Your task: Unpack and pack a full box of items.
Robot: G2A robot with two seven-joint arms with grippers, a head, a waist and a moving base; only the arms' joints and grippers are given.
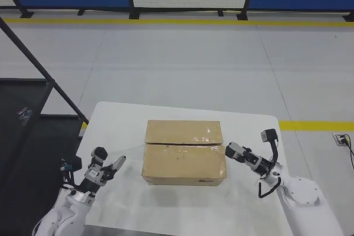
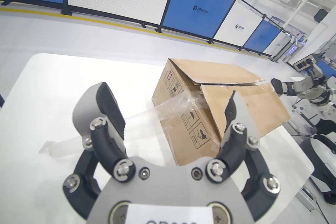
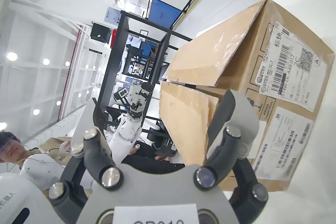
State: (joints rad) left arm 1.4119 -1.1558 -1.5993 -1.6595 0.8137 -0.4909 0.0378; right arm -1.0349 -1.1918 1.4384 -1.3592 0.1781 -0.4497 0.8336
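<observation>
A brown cardboard box (image 1: 183, 153) stands in the middle of the white table (image 1: 118, 124); its two top flaps are folded down and meet along a seam. A strip of clear tape (image 2: 157, 110) trails from the box's end down onto the table. My left gripper (image 2: 170, 109) is open a short way off that end, over the tape, with nothing between its fingers (image 2: 110, 107). At the opposite, labelled end (image 3: 294, 70), my right gripper (image 3: 162, 114) is open close to the box, by the edge of the nearer flap (image 3: 183, 117). From above, the left gripper (image 1: 111, 159) and right gripper (image 1: 229, 150) flank the box.
A black metal frame (image 1: 23, 118) with a dark panel stands off the table's left side. White shipping labels cover the box end facing the right arm. Bare tabletop lies in front of and behind the box.
</observation>
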